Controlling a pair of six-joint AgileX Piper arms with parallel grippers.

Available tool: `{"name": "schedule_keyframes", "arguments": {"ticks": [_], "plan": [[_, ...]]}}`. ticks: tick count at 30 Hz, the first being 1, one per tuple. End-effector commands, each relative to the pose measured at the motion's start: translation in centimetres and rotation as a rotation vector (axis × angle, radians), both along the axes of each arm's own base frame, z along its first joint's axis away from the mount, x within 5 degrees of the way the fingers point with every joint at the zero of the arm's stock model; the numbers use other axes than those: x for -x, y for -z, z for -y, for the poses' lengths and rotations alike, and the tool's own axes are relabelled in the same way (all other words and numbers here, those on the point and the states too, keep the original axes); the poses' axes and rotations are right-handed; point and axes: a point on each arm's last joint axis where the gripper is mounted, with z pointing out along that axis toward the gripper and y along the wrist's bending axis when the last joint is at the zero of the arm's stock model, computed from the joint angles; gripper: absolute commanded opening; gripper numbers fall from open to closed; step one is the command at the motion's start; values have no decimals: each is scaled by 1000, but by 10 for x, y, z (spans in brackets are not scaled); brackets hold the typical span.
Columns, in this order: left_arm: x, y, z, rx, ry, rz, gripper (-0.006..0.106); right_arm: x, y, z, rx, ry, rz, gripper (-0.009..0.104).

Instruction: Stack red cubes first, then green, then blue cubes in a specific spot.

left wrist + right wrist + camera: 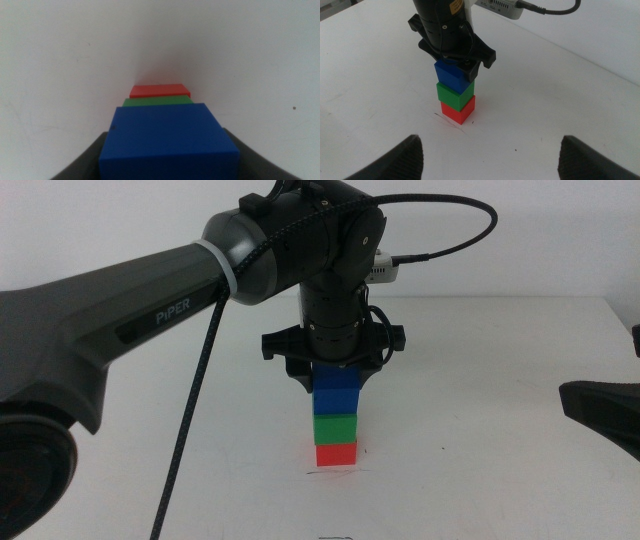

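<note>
Blue cube [335, 392] sits on top of the green cube [334, 427], red cube [335, 452] at the bottom on the scribbled mark [335, 472]. Left gripper [335, 380] comes straight down over the stack, jaws clamped on the blue one. Best move now: spread the jaws evenly, lift straight up, no sideways nudge. Right gripper [490, 155] waits well off to the side, jaws wide apart.

The blue cube [335, 394], green cube [334, 428] and red cube [335, 453] look like smooth, matt plastic with crisp edges. The white tabletop [500, 380] is smooth with a faint sheen. The left gripper [333, 376] has matt black plastic jaws; the arm's grey shell [120, 310] is satin, its cable [190, 420] braided.
</note>
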Motion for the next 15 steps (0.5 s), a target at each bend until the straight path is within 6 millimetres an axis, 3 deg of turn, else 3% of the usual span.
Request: {"name": "schedule_keyframes", "arguments": {"ticks": [1,2,3,5,9,15], "plan": [[10,-31,-7,25,-19,19,35,-1,-14,1,-41,-1,87,93],[10,-31,-7,25,-19,19,40,-1,-14,1,-41,-1,87,93],[10,-31,-7,25,-19,19,54,-1,-14,1,-41,-1,87,93],[10,-31,-7,23,-18,17,69,-1,-14,1,-41,-1,87,93],[11,-33,-7,21,-3,22,87,-1,-14,1,-41,-1,87,93],[17,-49,-13,42,4,49,93,-1,-14,1,-41,-1,87,93]]}}
